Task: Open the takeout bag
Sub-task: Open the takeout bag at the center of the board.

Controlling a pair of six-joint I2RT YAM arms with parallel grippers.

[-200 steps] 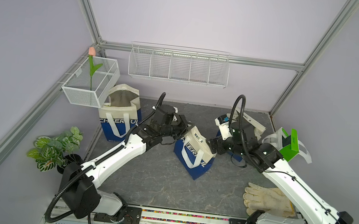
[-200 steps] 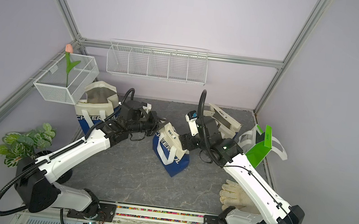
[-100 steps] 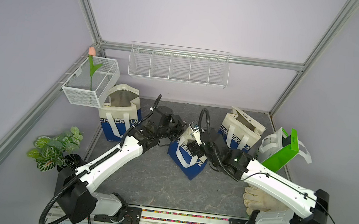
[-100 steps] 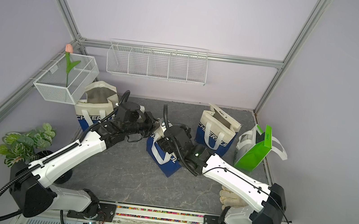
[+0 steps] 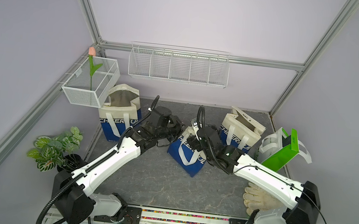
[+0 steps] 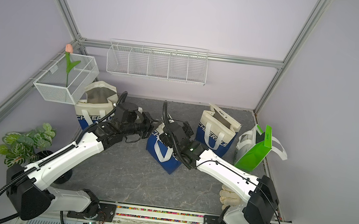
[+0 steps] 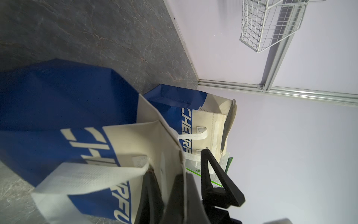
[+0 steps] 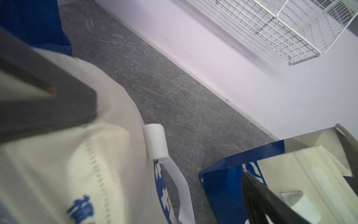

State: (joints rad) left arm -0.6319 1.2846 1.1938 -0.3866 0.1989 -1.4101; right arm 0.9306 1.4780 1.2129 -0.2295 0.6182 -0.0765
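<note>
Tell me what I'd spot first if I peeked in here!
In the middle, the left gripper pinches the rim of a blue-and-cream bag while the right gripper gapes open by its top. A bright green bag leans at the right edge, and a pink tulip stands in the wire basket at back left.

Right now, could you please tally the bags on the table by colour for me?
Blue-and-cream takeout bags: 3
Green-and-white bag: 1
Total: 4
</note>
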